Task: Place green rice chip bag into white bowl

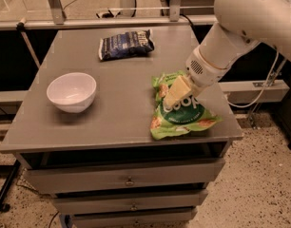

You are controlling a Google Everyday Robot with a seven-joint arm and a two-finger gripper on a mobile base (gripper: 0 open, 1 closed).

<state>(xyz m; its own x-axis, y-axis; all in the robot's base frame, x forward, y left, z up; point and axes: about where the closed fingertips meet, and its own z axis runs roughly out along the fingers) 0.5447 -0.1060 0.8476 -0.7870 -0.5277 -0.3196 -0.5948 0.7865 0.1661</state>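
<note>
Directly under the tool [173,94] lies the green rice chip bag [184,119], grip unclear.

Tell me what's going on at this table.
A robot arm has its gripper down on the green chip bag, which lies near the right front edge of the table. The white bowl sits apart on the left; the bag is not yet in it. A dark blue bag lies at the back.

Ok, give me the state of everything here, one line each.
white bowl: upright, empty.
green rice chip bag: lying crumpled, outside the bowl.
dark blue bag: lying flat, untouched.
tool: down over the green bag's middle.
drawers: shut.
</note>
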